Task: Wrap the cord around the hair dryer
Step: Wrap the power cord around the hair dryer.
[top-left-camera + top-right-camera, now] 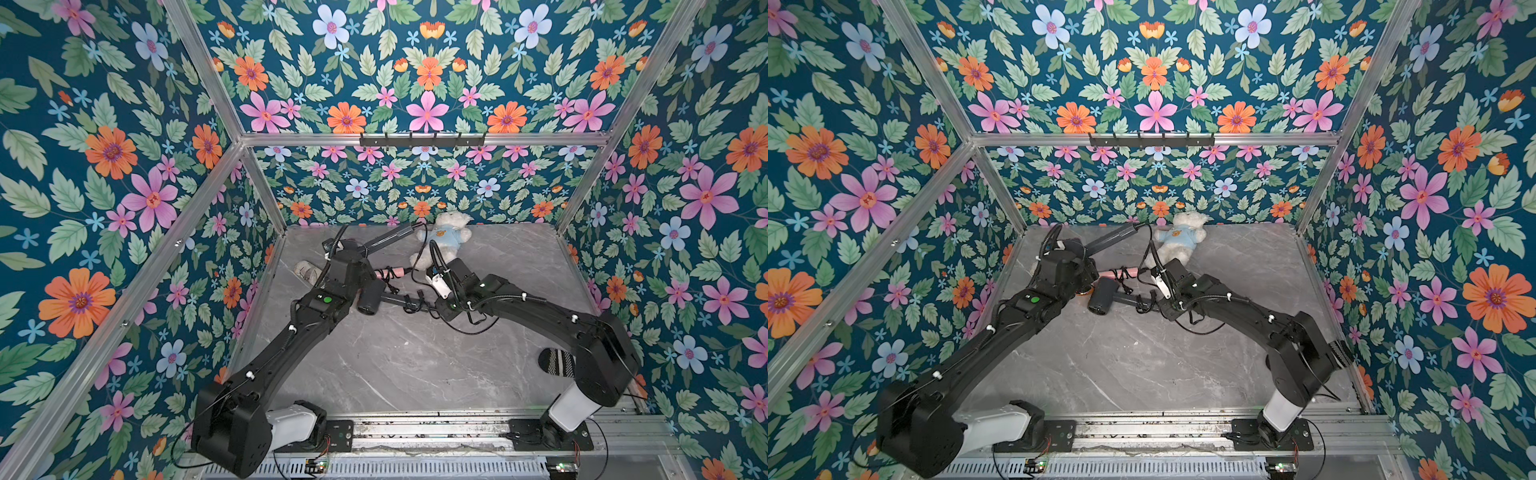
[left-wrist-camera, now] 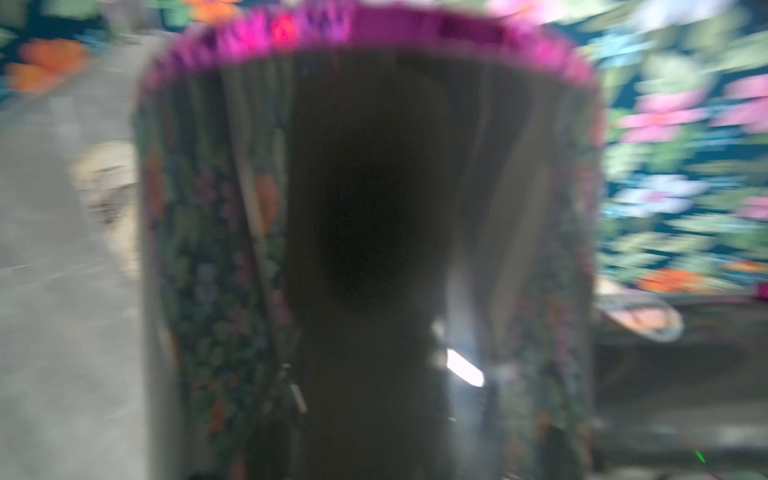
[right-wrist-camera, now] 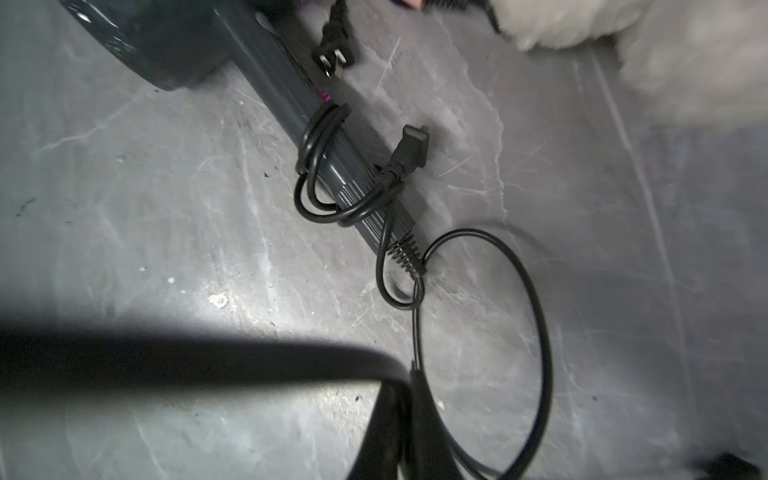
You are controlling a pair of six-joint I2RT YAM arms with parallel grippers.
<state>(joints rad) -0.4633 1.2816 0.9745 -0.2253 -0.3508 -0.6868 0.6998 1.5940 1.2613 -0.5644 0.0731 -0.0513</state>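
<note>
At six o'clock from the teddy bear, right hand pinches the cord: wind its slack loop snug around the hair dryer handle; left hand should steady the barrel.

Three hair dryers; two plugs just beside the nearest one's handle (one shows bare prongs); one teddy bear beyond it; one small shoe near its head end; one striped sock well apart.
</note>
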